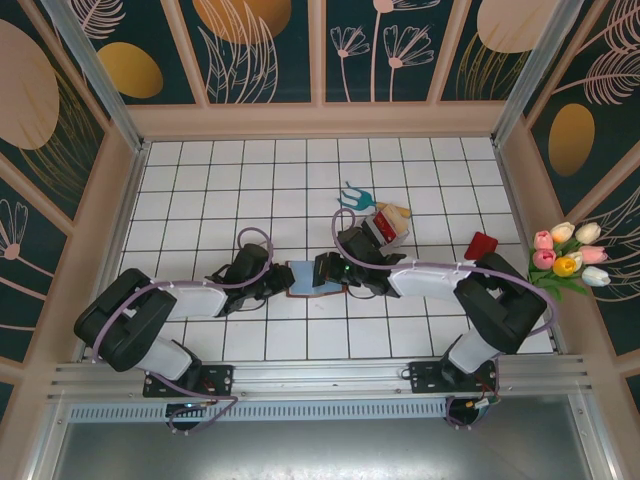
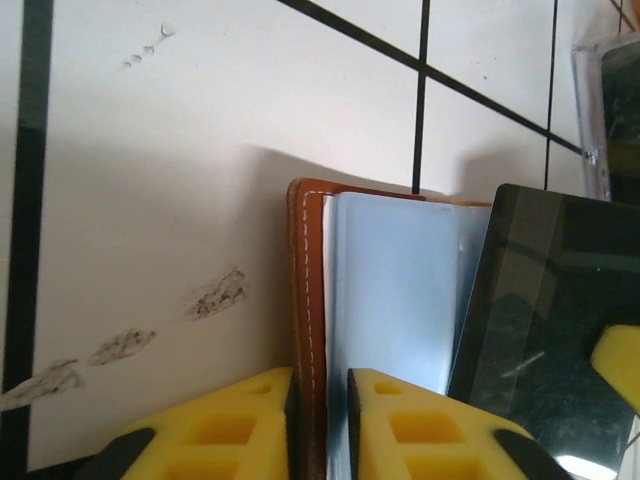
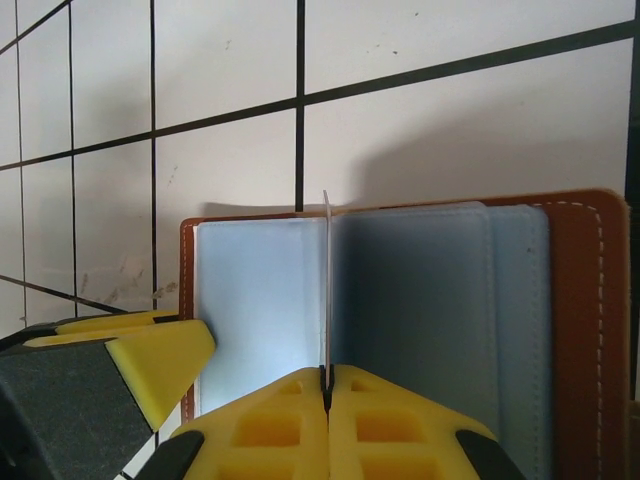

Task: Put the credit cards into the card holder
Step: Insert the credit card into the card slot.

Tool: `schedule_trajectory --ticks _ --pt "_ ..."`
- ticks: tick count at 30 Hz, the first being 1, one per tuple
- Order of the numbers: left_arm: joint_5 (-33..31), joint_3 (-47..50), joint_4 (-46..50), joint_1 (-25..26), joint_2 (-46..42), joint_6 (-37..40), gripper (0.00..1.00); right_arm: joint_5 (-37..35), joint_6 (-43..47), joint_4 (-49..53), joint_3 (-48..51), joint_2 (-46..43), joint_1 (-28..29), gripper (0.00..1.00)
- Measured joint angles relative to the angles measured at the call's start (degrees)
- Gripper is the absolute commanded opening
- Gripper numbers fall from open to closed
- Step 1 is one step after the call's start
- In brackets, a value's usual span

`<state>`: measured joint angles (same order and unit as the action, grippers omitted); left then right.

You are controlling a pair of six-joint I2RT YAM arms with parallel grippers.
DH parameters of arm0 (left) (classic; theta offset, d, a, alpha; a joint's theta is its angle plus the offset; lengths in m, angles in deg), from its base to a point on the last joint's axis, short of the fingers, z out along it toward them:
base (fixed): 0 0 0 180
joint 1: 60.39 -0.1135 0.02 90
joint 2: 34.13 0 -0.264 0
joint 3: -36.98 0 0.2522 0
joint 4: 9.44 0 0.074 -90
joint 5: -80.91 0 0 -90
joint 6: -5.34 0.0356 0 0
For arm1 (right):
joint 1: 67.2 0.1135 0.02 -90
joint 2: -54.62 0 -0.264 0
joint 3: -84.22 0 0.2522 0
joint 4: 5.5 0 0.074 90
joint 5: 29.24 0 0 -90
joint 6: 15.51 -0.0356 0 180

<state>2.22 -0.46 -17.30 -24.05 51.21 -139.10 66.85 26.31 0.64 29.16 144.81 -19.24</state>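
White tiled counter [image 1: 200, 180], floral panels around. The card holder [image 1: 303, 278] lies open between the arms, its long axis left to right. The left pincer [image 2: 320, 385] is closing on its brown cover edge. The right pincer [image 3: 326, 378] is pressed together on a black credit card [image 3: 326, 290], which stands edge-on over the pockets and points away from the fingers. A red card [image 1: 482, 244] lies well apart, nearer the right arm.

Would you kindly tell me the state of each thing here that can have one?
card holder: open, lying flat.
left end effector: astride its cover edge, grip unclear.
right end effector: shut on a black card, edge-on.
red card: loose, outside the holder.
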Motion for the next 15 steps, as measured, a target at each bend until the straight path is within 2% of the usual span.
schedule_trajectory --ticks 2,6,15 --pt "0.0 0.0 0.04 0.0 -0.02 0.48 0.12 0.02 0.0 -0.15 0.0 0.37 -0.09 0.07" --pt "0.15 0.0 -0.48 0.0 0.07 0.85 0.1 1.31 0.02 -2.43 0.37 1.51 -0.44 0.06" --pt "0.17 -0.46 -1.29 0.0 1.38 1.07 0.11 5.22 -0.24 -8.96 2.75 2.89 -1.2 0.05"
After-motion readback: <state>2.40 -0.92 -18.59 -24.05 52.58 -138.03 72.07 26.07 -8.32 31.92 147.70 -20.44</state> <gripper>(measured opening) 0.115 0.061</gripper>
